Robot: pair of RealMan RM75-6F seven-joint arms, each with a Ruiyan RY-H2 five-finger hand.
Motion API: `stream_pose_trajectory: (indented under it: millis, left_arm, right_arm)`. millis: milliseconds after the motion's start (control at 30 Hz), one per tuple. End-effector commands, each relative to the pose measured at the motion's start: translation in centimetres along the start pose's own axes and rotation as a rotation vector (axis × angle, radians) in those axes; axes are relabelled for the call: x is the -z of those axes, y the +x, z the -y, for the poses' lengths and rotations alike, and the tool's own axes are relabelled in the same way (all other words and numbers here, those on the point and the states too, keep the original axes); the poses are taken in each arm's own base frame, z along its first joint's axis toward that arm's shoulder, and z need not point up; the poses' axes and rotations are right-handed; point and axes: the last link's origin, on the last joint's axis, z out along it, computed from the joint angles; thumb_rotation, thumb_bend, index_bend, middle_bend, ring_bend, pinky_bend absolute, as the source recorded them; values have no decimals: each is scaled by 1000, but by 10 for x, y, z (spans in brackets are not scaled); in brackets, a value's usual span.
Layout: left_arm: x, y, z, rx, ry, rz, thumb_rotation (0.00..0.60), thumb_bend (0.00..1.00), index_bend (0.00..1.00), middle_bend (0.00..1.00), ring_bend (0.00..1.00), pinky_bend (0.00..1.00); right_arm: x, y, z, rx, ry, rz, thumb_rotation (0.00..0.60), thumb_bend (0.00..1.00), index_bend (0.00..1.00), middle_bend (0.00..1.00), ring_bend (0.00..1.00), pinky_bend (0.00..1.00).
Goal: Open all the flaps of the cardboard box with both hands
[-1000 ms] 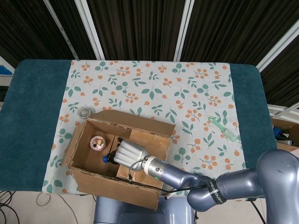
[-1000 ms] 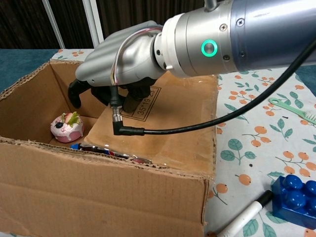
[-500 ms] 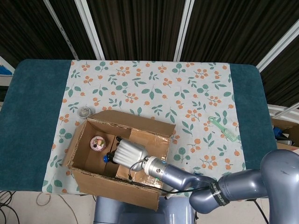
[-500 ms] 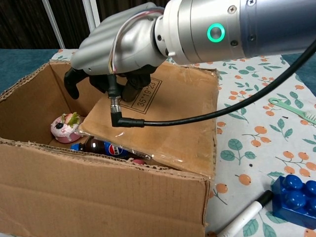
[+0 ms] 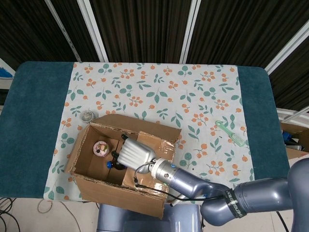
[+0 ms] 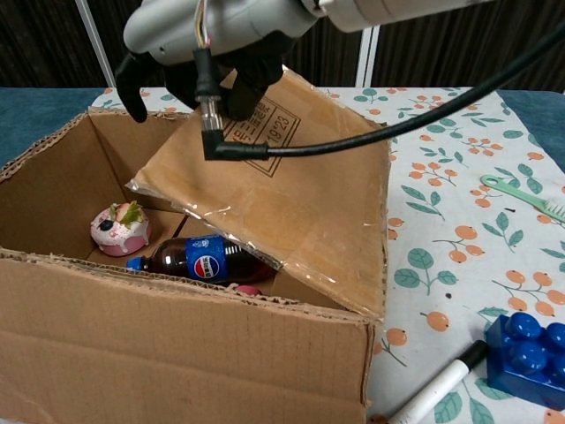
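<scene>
my right hand [image 6: 207,40] is up over the open mouth of the cardboard box [image 5: 120,162], fingers [image 6: 132,84] curled down around the top edge of the right-side flap [image 6: 282,190]. that flap hangs below and to the right of my hand, tilted partway up but leaning in over the box. i judge i am holding it by the edge, though in the chest view the fingers partly hide the contact, so i cannot say how firm the hold is.

my left hand shows in neither view, so i cannot tell what it is doing.

as for progress: the far flap [image 5: 140,124], beyond my hand, looks folded outward onto the patterned cloth [image 5: 159,92]. the left flap [image 5: 77,150], well to the left of my hand, seems turned out too. the near flap [image 6: 168,353], beneath my arm, hangs down the front as far as i can judge. so the flap in my hand looks like the last one, about half raised, and it needs to swing on over to the right and lie outward.

straight below my hand, inside the box, lie a cola bottle [image 6: 203,259] and a small pink cake toy [image 6: 120,228]. off to the right, outside the box, sit a green brush [image 6: 523,196], a blue brick [image 6: 527,358] and a marker [image 6: 439,386].
</scene>
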Motion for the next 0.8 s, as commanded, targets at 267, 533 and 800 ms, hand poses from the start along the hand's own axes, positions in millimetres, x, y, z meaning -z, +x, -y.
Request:
stream_pose_trajectory:
  millis: [267,533,800]
  left_arm:
    - [1,-1,0,-5,0,8,600,554,138,144,0,0]
    - [2,0,-1,-6,-3,11,600,554,138,144,0,0]
    - [2,0,-2,-8,-3,9,600,554,138,144,0,0]
  right_arm:
    - [15,17,-21,8,-62,32,600,1000,231,539,518,232]
    - [32,14,-38,34,-113,83,600,1000,232,540,520,232]
    - [46,21,-55,136,-147,110,600,1000,232,549,528,232]
